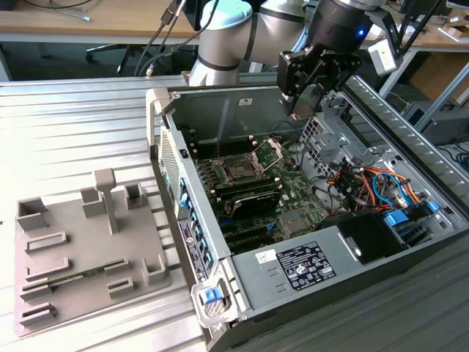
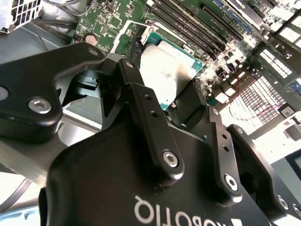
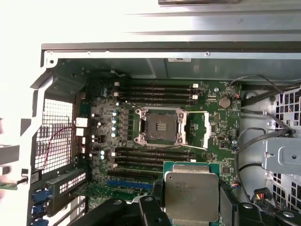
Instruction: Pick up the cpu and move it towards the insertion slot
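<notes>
Up in the exterior view, the gripper (image 1: 308, 99) hangs over the open computer case (image 1: 381, 110), above its far end and to the exterior view's right of the slot (image 1: 245, 167). That slot sits on the green motherboard (image 1: 293, 194), its hinged plate (image 1: 270, 151) raised and its dark centre bare. To the exterior view's left of the case, on the ribbed metal table (image 1: 66, 132), lies the grey tray (image 1: 69, 260) with a thin green memory stick (image 1: 62, 280) lying in it. The cpu can be made out at the fingertips from this angle.

Next, in the second wrist view, the black fingers (image 2: 148, 117) are clamped on the cpu (image 2: 167, 73), gripping it at opposite edges. Its pale silver top faces the camera, with a green rim along the edges. Behind it runs the motherboard (image 2: 113, 28) with long black RAM slots (image 2: 188, 23).

Last, in the first wrist view, the cpu (image 3: 192, 195) is held flat between the fingers (image 3: 156, 195), its silver lid and green border plain to see. It hovers over the motherboard (image 3: 216, 141), apart from the slot (image 3: 161, 126), with a bank of RAM slots (image 3: 150, 153) between them. The slot's metal frame stands open around the dark pin field, and its plate (image 3: 200, 129) is swung out to one side.
</notes>
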`<state>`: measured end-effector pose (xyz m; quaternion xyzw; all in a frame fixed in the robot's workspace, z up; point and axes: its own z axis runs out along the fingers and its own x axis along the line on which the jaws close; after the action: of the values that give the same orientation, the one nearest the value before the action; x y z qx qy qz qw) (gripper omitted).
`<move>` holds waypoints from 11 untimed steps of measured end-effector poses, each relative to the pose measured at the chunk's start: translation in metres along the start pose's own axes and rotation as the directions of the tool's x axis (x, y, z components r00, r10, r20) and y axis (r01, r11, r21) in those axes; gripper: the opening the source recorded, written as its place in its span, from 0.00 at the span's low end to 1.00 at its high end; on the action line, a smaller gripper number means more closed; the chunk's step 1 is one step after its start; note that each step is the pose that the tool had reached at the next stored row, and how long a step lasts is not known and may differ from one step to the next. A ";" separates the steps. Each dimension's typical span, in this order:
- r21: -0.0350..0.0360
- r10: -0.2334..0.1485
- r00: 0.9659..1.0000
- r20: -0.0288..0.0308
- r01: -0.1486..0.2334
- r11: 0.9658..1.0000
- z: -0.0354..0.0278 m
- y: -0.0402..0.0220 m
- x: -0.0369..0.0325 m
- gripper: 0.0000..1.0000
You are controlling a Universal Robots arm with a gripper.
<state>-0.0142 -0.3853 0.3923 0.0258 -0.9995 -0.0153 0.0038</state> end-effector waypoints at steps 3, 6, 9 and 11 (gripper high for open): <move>0.000 0.000 1.000 0.000 0.000 1.000 0.0001 0.0005 0.0000 0.55; 0.000 0.000 1.000 0.000 0.000 1.000 0.0001 0.0007 0.0000 0.55; 0.000 0.000 1.000 0.000 0.000 1.000 0.0001 0.0009 0.0000 0.55; 0.000 0.000 1.000 0.000 0.000 1.000 0.0001 0.0013 -0.0001 0.55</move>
<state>-0.0142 -0.3840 0.3922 0.0258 -0.9995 -0.0154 0.0038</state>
